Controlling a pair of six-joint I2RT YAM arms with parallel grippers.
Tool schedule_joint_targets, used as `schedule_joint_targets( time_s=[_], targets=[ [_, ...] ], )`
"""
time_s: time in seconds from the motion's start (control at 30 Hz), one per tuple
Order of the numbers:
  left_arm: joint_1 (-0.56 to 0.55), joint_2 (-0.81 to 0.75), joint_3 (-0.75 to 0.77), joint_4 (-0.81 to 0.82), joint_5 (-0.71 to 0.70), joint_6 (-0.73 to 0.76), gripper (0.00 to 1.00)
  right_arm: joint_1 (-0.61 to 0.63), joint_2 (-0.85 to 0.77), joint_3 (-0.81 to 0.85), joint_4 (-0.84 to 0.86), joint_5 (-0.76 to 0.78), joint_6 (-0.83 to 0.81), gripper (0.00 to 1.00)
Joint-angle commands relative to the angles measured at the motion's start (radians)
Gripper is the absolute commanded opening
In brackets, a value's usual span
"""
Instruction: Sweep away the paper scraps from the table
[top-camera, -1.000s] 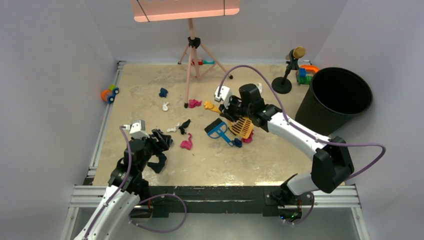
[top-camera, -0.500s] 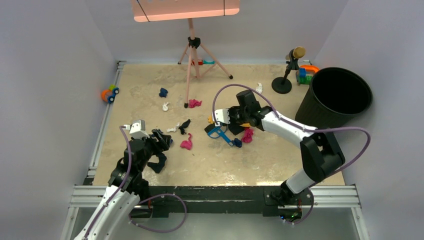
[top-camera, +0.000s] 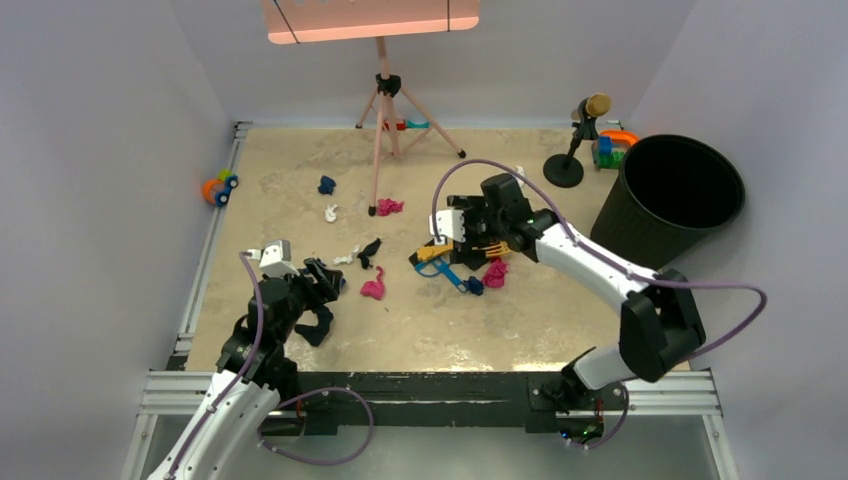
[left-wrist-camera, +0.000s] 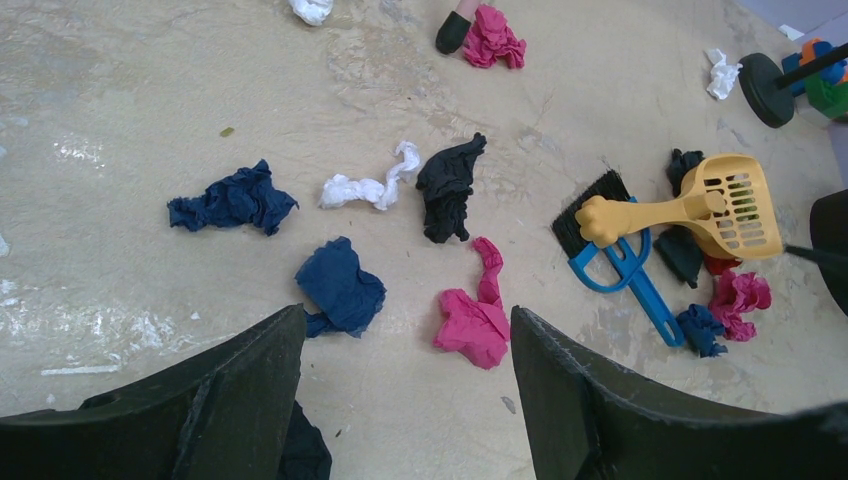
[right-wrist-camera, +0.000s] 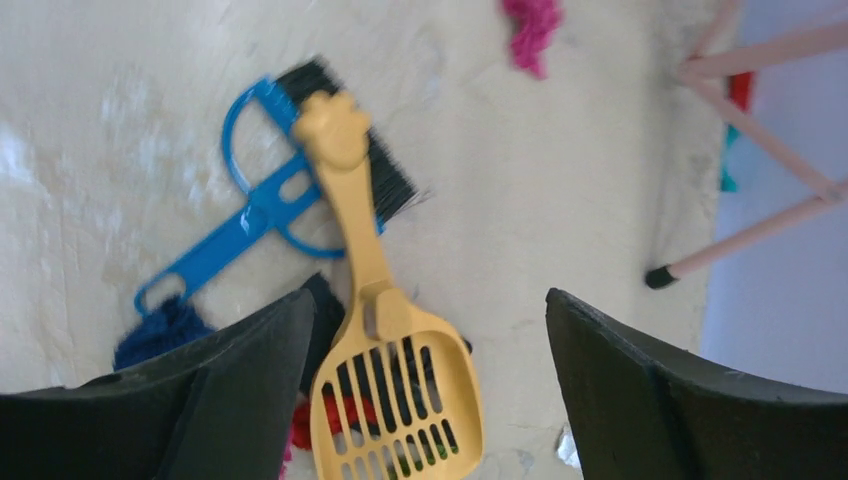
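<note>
The paper scraps (left-wrist-camera: 473, 318) lie strewn over the middle and left of the worktop (top-camera: 520, 320), none gathered. The yellow dustpan (right-wrist-camera: 395, 400) rests across the blue brush (right-wrist-camera: 250, 215) beneath the right claw (top-camera: 465, 232), which is spread wide, probably to grasp a tool. The left claw (left-wrist-camera: 405, 320), equally wide, holds nothing.

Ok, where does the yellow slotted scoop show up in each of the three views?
Top external: scoop just right of centre, only partly visible.
Left wrist: scoop at the right side, handle pointing left.
Right wrist: scoop at bottom centre, handle pointing up.
Shared landmark: the blue brush, crossed by the scoop's handle.
</note>
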Motion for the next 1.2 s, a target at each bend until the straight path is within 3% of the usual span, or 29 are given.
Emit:
schedule_joint_targets(
  time_s=[0.0,0.07,0.23,0.47,0.5,0.6,0.63,0.73,0.8,1.07,1.17],
  targets=[
    [-0.003,0.003,0.003,0.030,0.007,0.000,0.78,0.000,-0.126,0.040,0.255,0.014,0.501,0.91],
    [-0.003,0.000,0.004,0.029,0.004,0.000,0.78,0.006,-0.101,0.121,0.276,0.152,0.826,0.95],
    [-0.003,-0.008,0.004,0.021,-0.001,0.000,0.78,0.007,0.010,0.342,0.027,0.392,1.382,0.98],
    [-0.003,-0.012,0.003,0.019,-0.001,0.000,0.78,0.003,-0.209,0.086,0.120,0.608,1.997,0.99],
    [-0.003,-0.014,0.003,0.018,-0.002,0.000,0.78,-0.001,-0.250,0.032,0.154,0.624,2.074,0.96],
    [-0.003,-0.017,0.003,0.016,-0.002,0.000,0.78,-0.006,-0.348,-0.099,0.127,0.723,2.420,0.62],
    [-0.003,-0.017,0.003,0.016,-0.002,0.000,0.78,-0.007,-0.374,-0.131,0.104,0.743,2.514,0.58],
    [-0.003,-0.016,0.003,0.015,-0.002,0.000,0.78,-0.006,-0.375,-0.139,0.019,0.818,2.631,0.73],
    [-0.003,-0.017,0.003,0.015,-0.001,0.000,0.78,-0.005,-0.330,-0.096,-0.081,0.822,2.711,0.78],
    [-0.003,-0.019,0.002,0.012,0.002,0.000,0.78,-0.006,-0.127,-0.024,-0.087,0.760,2.782,0.80],
    [-0.003,-0.020,0.003,0.011,0.001,0.000,0.78,-0.007,0.004,0.133,-0.258,0.765,2.771,0.81]
  ],
)
